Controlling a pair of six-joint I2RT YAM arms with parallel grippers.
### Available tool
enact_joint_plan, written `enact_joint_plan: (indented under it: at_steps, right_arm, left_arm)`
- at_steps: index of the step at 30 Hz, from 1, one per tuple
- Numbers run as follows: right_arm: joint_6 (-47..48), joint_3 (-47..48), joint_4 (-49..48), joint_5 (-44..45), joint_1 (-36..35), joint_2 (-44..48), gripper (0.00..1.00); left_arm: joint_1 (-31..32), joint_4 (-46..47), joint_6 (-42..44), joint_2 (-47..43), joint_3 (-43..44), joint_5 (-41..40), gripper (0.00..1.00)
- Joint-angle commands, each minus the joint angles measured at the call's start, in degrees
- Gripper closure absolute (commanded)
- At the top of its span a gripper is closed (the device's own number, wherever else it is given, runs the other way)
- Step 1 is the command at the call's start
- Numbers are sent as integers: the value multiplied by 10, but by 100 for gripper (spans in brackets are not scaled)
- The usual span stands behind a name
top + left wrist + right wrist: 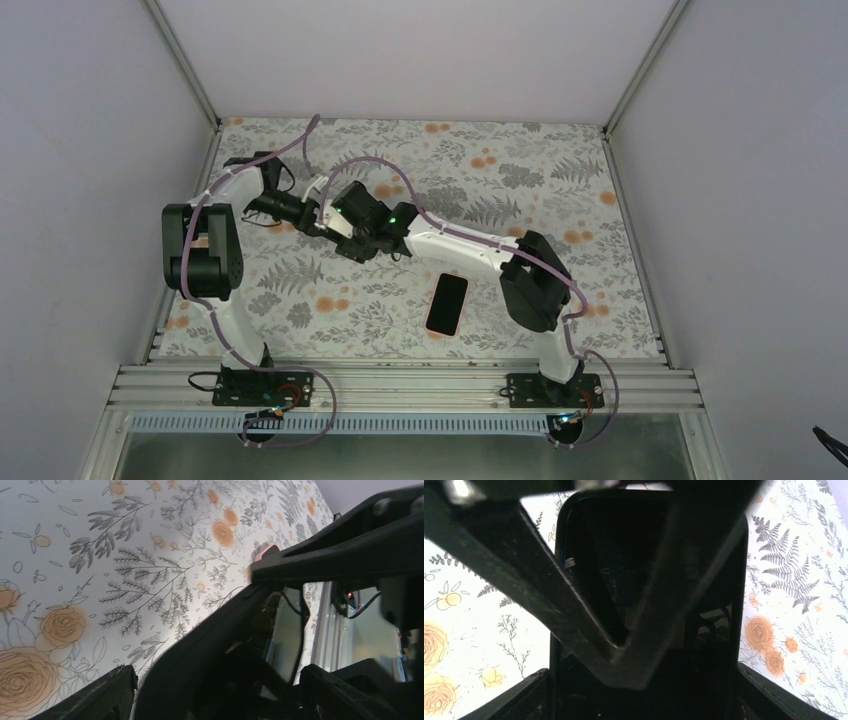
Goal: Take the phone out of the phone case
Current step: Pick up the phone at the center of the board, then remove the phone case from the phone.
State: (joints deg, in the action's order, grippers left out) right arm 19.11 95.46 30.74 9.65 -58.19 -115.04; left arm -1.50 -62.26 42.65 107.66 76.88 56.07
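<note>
My right gripper [345, 238] is shut on a black phone [719, 595]; its fingers [514, 692] press on the phone's two long edges. My left gripper [318, 212] meets it over the table's left middle. A dark V-shaped part of the left gripper [624, 645] crosses the phone's face. In the left wrist view my fingers [102, 695] stand wide apart with a dark bulk [200, 655] filling the gap; contact is hidden. A flat dark slab with a pink rim, apparently another phone, lies on the table and also shows in the left wrist view [290, 630].
A floral mat [520, 170] covers the table. White walls with metal posts [185, 60] close in the left, back and right. A metal rail [400, 385] runs along the near edge by the arm bases.
</note>
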Motion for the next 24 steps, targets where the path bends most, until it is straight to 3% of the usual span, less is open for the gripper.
enact_joint_plan:
  at_steps: [1,6,12,14,15,16,17,24]
  right_arm:
    - [4,23,-25,-1,-9,-23,37]
    - [7,18,-42,19,-8,-26,37]
    - [7,2,-59,32,-3,-12,37]
    - [10,1,-56,30,-3,-9,32]
    - [13,0,-51,27,-3,-8,23]
    - [14,-4,-49,20,-2,-4,5]
    - [16,-5,-39,5,-1,0,1]
    - [39,-5,107,-228,89,63,0]
  left_arm:
    - [-1,-52,52,14,25,56,24]
    - [0,-99,91,24,35,83,44]
    - [-2,-154,151,34,35,97,78]
    - [-2,-154,153,35,34,96,86]
    - [-2,-154,153,36,35,97,88]
    - [-2,-154,153,36,37,99,90]
    - [-2,-154,154,36,38,101,92]
    - [-1,-150,173,-24,41,46,98]
